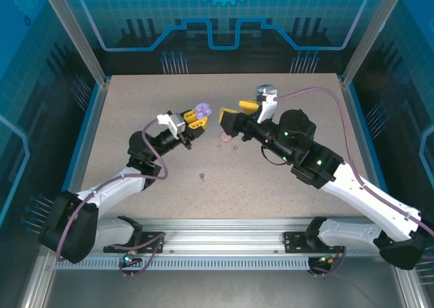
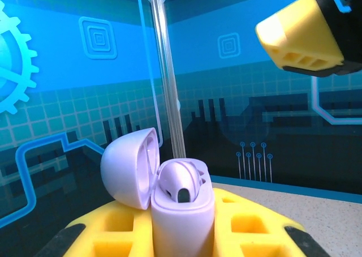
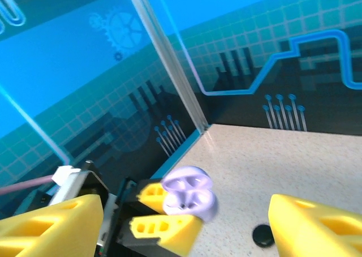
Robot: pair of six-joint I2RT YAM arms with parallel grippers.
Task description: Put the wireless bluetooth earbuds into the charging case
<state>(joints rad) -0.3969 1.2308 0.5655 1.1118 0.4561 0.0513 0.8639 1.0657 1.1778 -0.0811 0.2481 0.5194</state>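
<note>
**The loose lilac earbud lies toward the near edge, behind both tools**

The left tool (image 1: 195, 119) is closed on the lilac charging case (image 1: 202, 110) and holds it lifted above the table (image 1: 271, 193), with the lid open. In the left wrist view one lilac earbud (image 2: 180, 184) sits in the case, stem down. I cannot tell if the place beside it is free, but it looks so.

The right tool (image 1: 234, 111) stands wide and holds nothing. It hangs just beside the case, on the case's right side, and its yellow fingers point at it.

The relation that matters is this one. A second lilac earbud (image 1: 202, 177) lies alone on the table, well apart from both tools. From the right tool it lies toward the near edge and a little to the left, almost directly under the line of the left tool. The left tool is slightly nearer, but it is occupied with the case, so in my judgement the empty right tool must go back and down for it. The earbud is too small to tell which way its stem points.

Two small pale pink pieces (image 1: 224, 139), likely earbuds, lie on the table between the right tool and that earbud, so the path passes close to them.
</note>
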